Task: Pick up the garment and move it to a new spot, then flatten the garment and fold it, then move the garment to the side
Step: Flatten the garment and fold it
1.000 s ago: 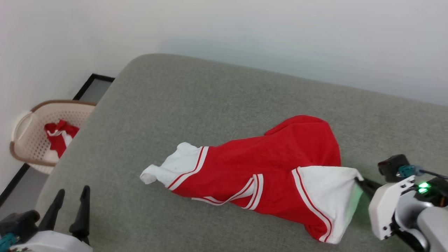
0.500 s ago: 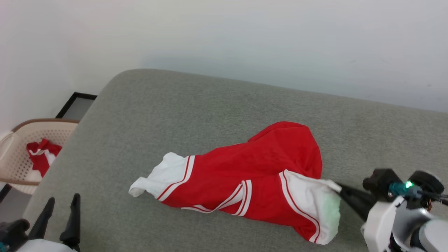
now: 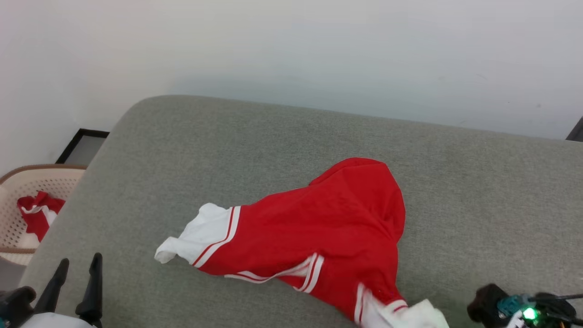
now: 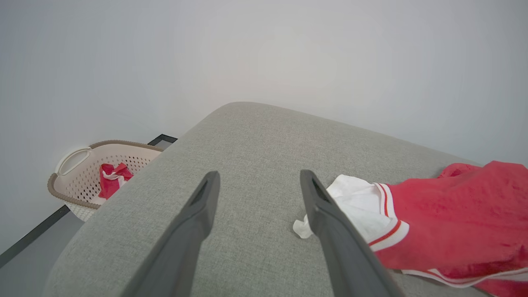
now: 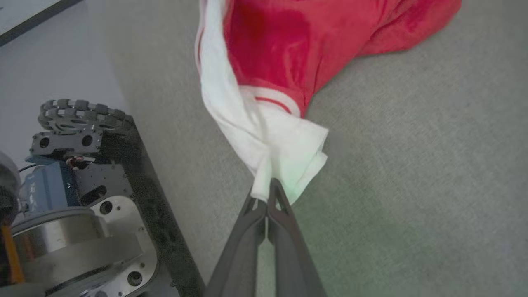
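The right claw (image 5: pixel 270 185) is pinched tight on the white sleeve end (image 5: pixel 284 152) of the garment (image 3: pixel 319 228), its two dark fingers pressed together with the cloth gathered into a narrow twist between the tips. A second ago that sleeve was a broad, flat white panel beside the claw. Now it is bunched and drawn down toward the near edge of the grey sofa (image 3: pixel 227 146), and the red body trails behind it in a taut slant. The head camera has also swung during this second, so the shift of the basket (image 3: pixel 18 187) and of the sofa's outline is not a move of those things.

The garment lies mostly on the sofa seat, crumpled and doubled over itself, with its other white sleeve (image 3: pixel 200 232) resting loose on the cushion toward the robot's left. In the right wrist view the held sleeve hangs near the seat's front edge, close to the robot's wheeled base (image 5: pixel 82 123).

The left claw (image 4: pixel 260 175) stands wide apart and holds nothing, poised just beside the free sleeve.

The pull suggests the flattening step is under way, as a drag more than a lift. Folding is not yet begun. A second red-and-white cloth (image 3: pixel 34 214) sits in the basket.
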Controlling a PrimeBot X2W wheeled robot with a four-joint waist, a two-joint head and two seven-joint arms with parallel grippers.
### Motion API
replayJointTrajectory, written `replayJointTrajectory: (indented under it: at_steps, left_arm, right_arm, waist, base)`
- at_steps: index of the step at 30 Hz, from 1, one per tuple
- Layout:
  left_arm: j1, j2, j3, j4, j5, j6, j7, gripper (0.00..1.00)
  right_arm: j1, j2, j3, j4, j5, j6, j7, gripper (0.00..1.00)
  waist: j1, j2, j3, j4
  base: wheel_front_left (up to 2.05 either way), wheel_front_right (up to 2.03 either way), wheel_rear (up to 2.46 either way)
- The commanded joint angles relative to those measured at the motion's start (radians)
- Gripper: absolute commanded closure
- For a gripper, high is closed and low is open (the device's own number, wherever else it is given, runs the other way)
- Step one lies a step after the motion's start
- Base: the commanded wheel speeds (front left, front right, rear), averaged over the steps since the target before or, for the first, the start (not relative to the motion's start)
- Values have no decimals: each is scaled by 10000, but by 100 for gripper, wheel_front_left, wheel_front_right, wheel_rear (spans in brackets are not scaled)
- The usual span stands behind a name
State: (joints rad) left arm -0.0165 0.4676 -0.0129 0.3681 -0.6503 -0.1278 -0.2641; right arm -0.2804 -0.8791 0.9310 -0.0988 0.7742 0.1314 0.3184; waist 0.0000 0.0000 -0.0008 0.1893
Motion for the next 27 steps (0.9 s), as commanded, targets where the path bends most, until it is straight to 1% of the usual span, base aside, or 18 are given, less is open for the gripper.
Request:
replayJointTrajectory:
  at_steps: [1, 5, 10, 15, 18, 22, 27]
  left_arm:
    - [15, 27, 24, 9, -35, -44, 1, 0]
    - [1, 52, -22, 38, -80, -45, 1, 0]
    - [-56, 98, -90, 50, -109, -46, 1, 0]
    - [-101, 144, -141, 59, -154, -45, 1, 0]
    - [-118, 168, -181, 52, -175, -44, 1, 0]
    - [-136, 192, -224, 65, -204, -40, 1, 0]
    - [-102, 220, -349, 108, -217, -38, 1, 0]
  right_arm:
    - [109, -161, 151, -30, 180, -15, 124, 100]
    - [117, -523, 419, 111, 533, -15, 408, 100]
    - [26, -834, 486, 633, 468, -15, 437, 100]
    - [-37, -898, 96, 1389, 402, -15, 176, 100]
    - [-108, -1045, -222, 1931, 103, -15, -2, 100]
    - [-81, -1064, -585, 2455, -152, -15, -134, 100]
    - [83, -853, -911, 2761, -222, -15, -57, 100]
  waist:
    - [0, 0, -3, -47]
    - [0, 0, -9, -134]
    - [0, 0, 26, -224]
    - [0, 0, 68, -300]
    - [0, 0, 90, -317]
    - [0, 0, 105, -319]
    - [0, 0, 85, -322]
  base:
    - [0, 0, 0]
    - [0, 0, 0]
    - [0, 0, 0]
    - [0, 0, 0]
    - [0, 0, 0]
    - [0, 0, 0]
    - [0, 0, 0]
